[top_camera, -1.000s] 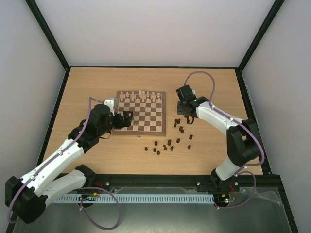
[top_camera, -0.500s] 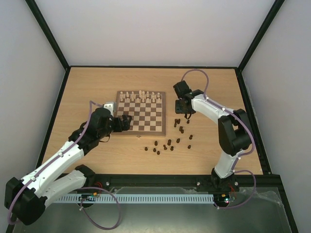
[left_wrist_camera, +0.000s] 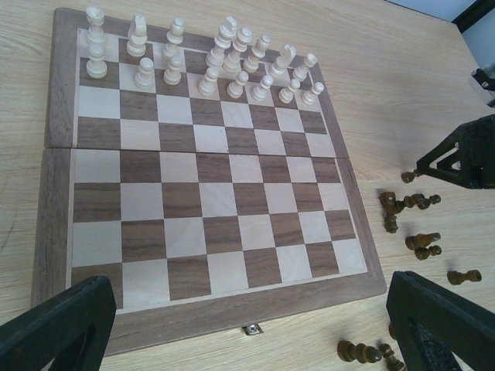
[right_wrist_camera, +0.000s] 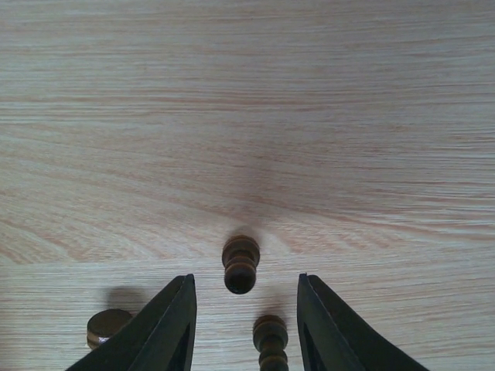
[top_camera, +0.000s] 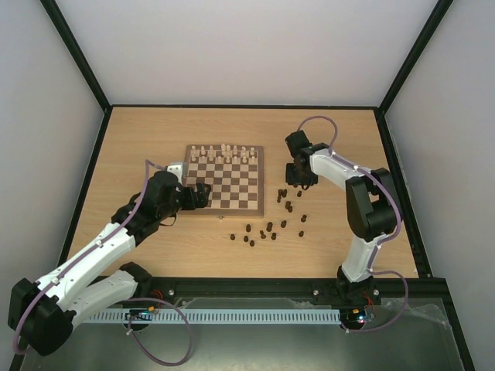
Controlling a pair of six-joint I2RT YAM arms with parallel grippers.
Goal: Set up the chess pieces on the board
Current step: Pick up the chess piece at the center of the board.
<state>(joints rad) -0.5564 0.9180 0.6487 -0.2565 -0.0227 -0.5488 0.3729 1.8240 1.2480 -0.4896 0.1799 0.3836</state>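
Observation:
The board [top_camera: 224, 185] lies mid-table, with cream-white chessmen on its two far rows. The dark chess pieces [top_camera: 285, 204] lie scattered on the table to the right of and in front of the board. My right gripper [top_camera: 299, 178] hangs open over the far end of this scatter. In the right wrist view its fingers [right_wrist_camera: 168, 328] flank one dark piece [right_wrist_camera: 240, 264] that stands just at the tips, and a second dark piece [right_wrist_camera: 270, 337] sits between them. My left gripper [top_camera: 199, 193] is open and empty at the board's near left edge [left_wrist_camera: 193, 313].
The left wrist view shows the cream-white chessmen [left_wrist_camera: 209, 66] at the far side and dark pieces [left_wrist_camera: 410, 205] on bare table right of the board. Another dark piece [right_wrist_camera: 108, 326] lies just left of my right fingers. Black frame rails border the tabletop.
My right gripper swung left, then back right and slightly nearer, ending over the far dark pieces, and its arm folded closer. My left gripper drew back slightly toward the board's near edge.

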